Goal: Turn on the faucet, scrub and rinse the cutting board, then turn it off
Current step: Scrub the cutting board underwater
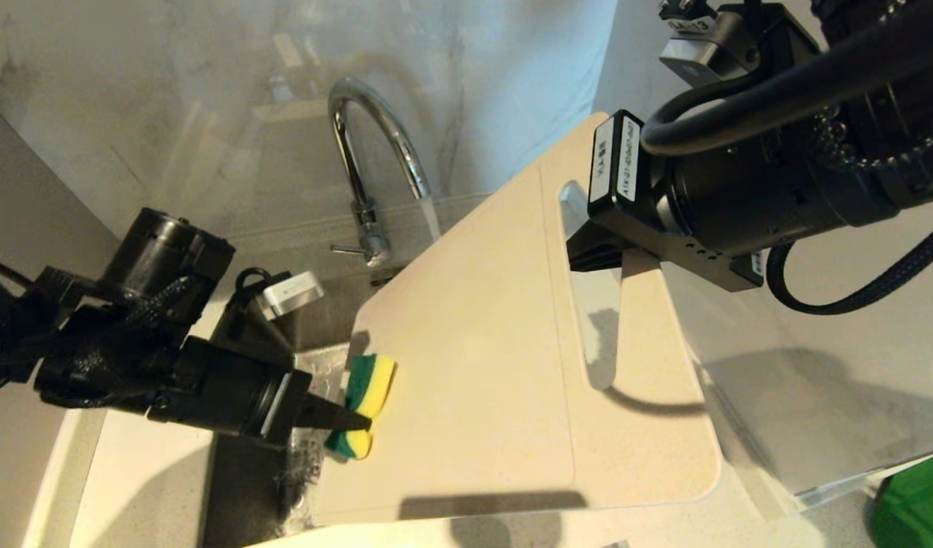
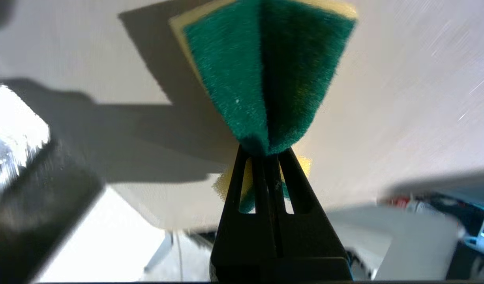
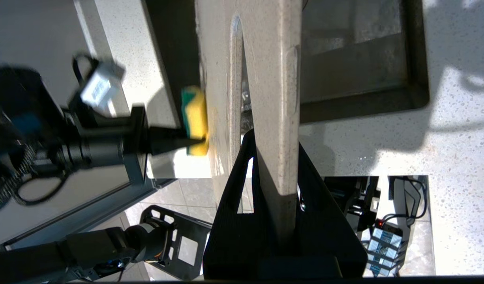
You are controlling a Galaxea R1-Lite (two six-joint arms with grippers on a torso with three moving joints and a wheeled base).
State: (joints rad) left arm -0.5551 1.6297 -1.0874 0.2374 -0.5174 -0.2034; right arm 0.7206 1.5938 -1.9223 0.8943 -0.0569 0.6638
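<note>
The chrome faucet (image 1: 369,152) stands behind the sink, and a thin stream of water falls from its spout onto the far edge of the cutting board (image 1: 482,365). This cream-white board is held tilted over the sink. My right gripper (image 1: 611,255) (image 3: 274,144) is shut on the cutting board (image 3: 271,79), on the bar beside its slot handle. My left gripper (image 1: 356,418) (image 2: 265,152) is shut on a green-and-yellow sponge (image 1: 369,388) (image 2: 265,79), folded between the fingers. The sponge (image 3: 194,114) presses against the board's face near its left edge.
The dark sink (image 1: 242,472) (image 3: 364,102) lies under the board, set in a pale speckled counter (image 1: 132,479). A grey marbled wall rises behind the faucet. A green object (image 1: 919,502) shows at the lower right corner.
</note>
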